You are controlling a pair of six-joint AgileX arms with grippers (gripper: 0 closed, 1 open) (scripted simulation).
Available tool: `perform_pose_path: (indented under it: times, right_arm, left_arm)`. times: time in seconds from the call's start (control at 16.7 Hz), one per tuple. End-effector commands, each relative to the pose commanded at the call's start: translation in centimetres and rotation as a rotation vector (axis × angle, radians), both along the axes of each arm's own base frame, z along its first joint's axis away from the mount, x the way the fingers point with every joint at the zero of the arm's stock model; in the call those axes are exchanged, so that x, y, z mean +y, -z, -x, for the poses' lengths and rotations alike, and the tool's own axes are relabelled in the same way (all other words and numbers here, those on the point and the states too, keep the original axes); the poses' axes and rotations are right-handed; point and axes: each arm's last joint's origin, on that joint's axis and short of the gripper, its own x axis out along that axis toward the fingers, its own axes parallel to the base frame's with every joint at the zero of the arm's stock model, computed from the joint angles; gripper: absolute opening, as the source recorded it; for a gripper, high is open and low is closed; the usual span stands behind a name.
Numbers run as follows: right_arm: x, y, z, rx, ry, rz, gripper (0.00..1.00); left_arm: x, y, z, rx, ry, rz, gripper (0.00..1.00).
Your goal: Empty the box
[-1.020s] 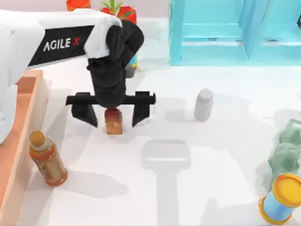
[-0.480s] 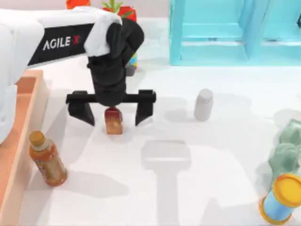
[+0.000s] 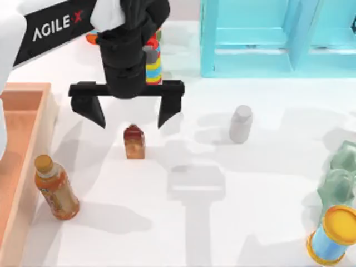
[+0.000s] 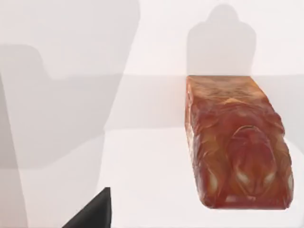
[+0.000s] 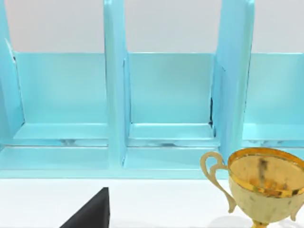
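The box (image 3: pixel 33 89), a light reddish-brown wooden tray, lies along the table's left edge. A small red-brown bottle (image 3: pixel 134 142) stands on the white table to its right, seen close up in the left wrist view (image 4: pixel 237 147). My left gripper (image 3: pixel 130 118) hangs open above and just behind that bottle, its fingers wide apart and holding nothing. An orange-capped amber bottle (image 3: pixel 55 189) stands just outside the box's right wall. In the right wrist view, one dark fingertip (image 5: pixel 90 213) of my right gripper faces the shelf.
A grey bottle (image 3: pixel 240 123) stands mid-table. The turquoise shelf unit (image 3: pixel 267 39) spans the back right. A blue can with a yellow lid (image 3: pixel 334 233) and a green figure (image 3: pixel 338 178) sit at the right edge. A gold trophy (image 5: pixel 263 183) stands before the shelf. A striped object (image 3: pixel 153 65) is behind the left gripper.
My left gripper, open throughout, has lifted and drawn back from the small red-brown bottle, which stays standing on the table where it was.
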Motion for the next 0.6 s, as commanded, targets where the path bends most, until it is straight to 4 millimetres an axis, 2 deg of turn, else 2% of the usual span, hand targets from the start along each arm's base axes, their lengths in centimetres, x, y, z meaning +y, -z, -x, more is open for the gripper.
perform_pose_path:
  times: [0.12, 0.36, 0.48, 0.6]
  right_arm:
    - [0.0, 0.0, 0.0, 0.0, 0.0, 0.0, 1.0]
    - [0.0, 0.0, 0.0, 0.0, 0.0, 0.0, 1.0]
    - [0.0, 0.0, 0.0, 0.0, 0.0, 0.0, 1.0]
    - [0.0, 0.0, 0.0, 0.0, 0.0, 0.0, 1.0]
  left_arm:
    - [0.0, -1.0, 0.1, -0.01, 0.001, 0.006, 1.0]
    - [0.2, -0.8, 0.0, -0.006, -0.001, 0.004, 1.0]
    - [1.6, -0.9, -0.4, 0.002, -0.006, -0.001, 1.0]
    - [4.8, -1.4, -1.0, 0.014, -0.011, -0.004, 1.0]
